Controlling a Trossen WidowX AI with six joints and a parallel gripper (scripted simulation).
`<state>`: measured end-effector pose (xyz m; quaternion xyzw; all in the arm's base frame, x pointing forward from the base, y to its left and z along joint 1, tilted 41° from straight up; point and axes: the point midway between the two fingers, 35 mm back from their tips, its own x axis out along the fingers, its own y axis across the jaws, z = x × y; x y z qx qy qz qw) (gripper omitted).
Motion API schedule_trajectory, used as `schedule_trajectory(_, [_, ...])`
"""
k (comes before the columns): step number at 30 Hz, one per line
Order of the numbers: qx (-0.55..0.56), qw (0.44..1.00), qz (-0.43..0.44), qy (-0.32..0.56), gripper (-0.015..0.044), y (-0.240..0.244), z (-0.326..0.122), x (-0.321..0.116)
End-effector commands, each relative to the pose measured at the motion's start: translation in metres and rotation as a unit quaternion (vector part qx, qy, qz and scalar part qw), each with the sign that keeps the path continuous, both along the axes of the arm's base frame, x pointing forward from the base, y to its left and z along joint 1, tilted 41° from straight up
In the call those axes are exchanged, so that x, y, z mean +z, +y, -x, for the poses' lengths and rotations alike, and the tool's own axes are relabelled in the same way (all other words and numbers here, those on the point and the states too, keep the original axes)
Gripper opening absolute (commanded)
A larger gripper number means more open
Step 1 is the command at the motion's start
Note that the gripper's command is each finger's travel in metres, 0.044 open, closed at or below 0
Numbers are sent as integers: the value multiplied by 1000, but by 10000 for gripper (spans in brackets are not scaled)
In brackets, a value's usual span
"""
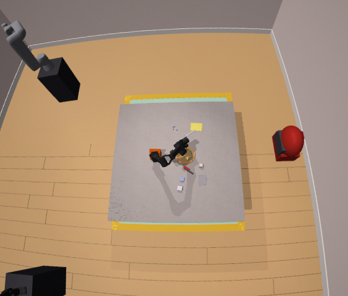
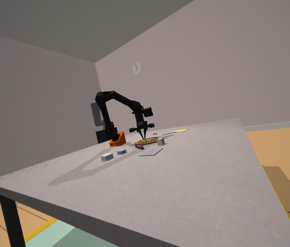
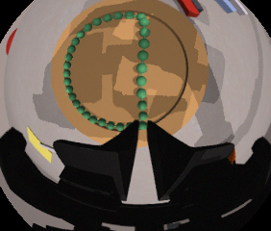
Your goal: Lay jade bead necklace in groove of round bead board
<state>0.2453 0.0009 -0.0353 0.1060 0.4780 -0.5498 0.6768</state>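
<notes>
The round bead board (image 1: pixel 185 163) (image 2: pixel 141 141) (image 3: pixel 198 53) lies flat on the table. The jade bead necklace (image 2: pixel 154 138) (image 3: pixel 141 68) lies on it in a D shape. In the wrist view its curved side follows the left part of the groove, and its other side runs nearly straight across the board. The groove's right arc (image 3: pixel 187 69) shows bare. My gripper (image 2: pixel 144 138) (image 3: pixel 142 123) is low at the board's edge, its fingertips nearly together around a bead at the lower end of the straight run. The tips partly hide that bead.
A red and black tool (image 1: pixel 187 169) (image 2: pixel 139 146) lies close beside the board, with a beige block (image 1: pixel 201 165) (image 2: pixel 161 141) nearby. A grey plate (image 1: pixel 202 179), a blue block (image 1: pixel 182 179) and a white block (image 1: pixel 179 188) lie farther off. A yellow sheet (image 1: pixel 196 126) lies beyond the arm.
</notes>
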Motion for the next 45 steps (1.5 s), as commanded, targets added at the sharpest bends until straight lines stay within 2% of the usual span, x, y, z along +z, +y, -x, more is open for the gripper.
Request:
schedule_trajectory(1, [2, 1000, 2, 6, 0, -2, 4, -2])
schedule_trajectory(18, [1, 1000, 2, 6, 440, 0, 2, 1])
schedule_trajectory(38, [2, 1000, 2, 6, 440, 3, 2, 4])
schedule_trajectory(45, [71, 995, -5, 65, 256, 17, -9, 32])
